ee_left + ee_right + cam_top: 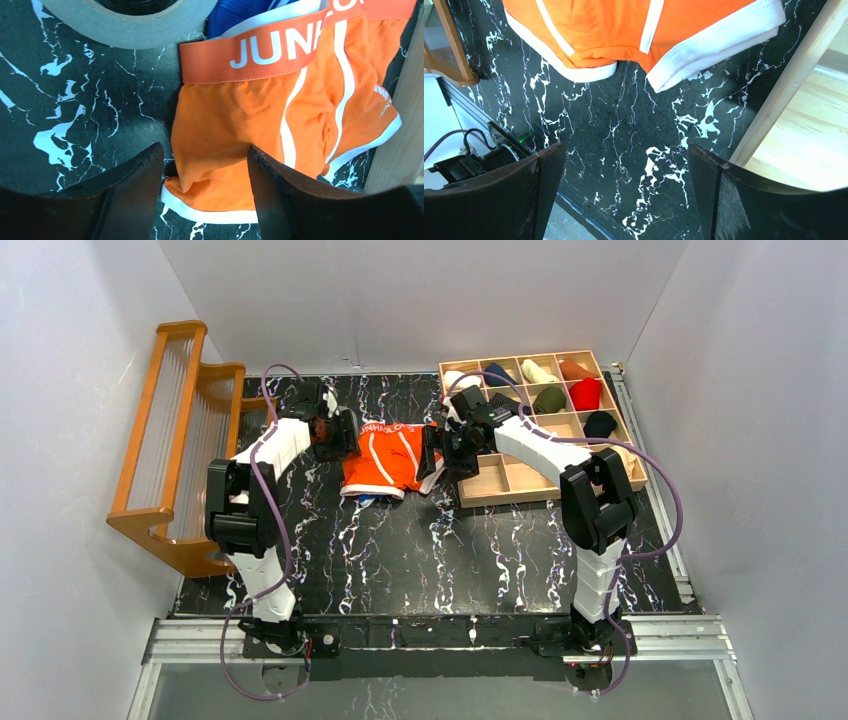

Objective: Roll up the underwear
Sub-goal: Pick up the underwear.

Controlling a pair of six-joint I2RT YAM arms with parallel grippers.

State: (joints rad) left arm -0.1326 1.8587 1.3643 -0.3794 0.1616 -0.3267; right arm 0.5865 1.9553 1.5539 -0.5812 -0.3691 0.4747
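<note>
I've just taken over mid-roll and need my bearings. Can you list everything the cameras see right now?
orange underwear: one, orange with white trim, flat at table centre
blue underwear: one, royal blue, mostly hidden under the orange pair's waistband
wooden tray: one, pale wood, compartments, far right of table
rolled items: at least eight, white, navy, cream, rust, olive, red, black, in the tray's far and right compartments
wooden rack: one, orange-brown, left edge
grey ring: one, maybe a tape roll, beyond the waistband
table: one, black marble pattern
left gripper: one, black, open over the orange pair's left leg
right gripper: one, black, open over bare table near the hems
</note>
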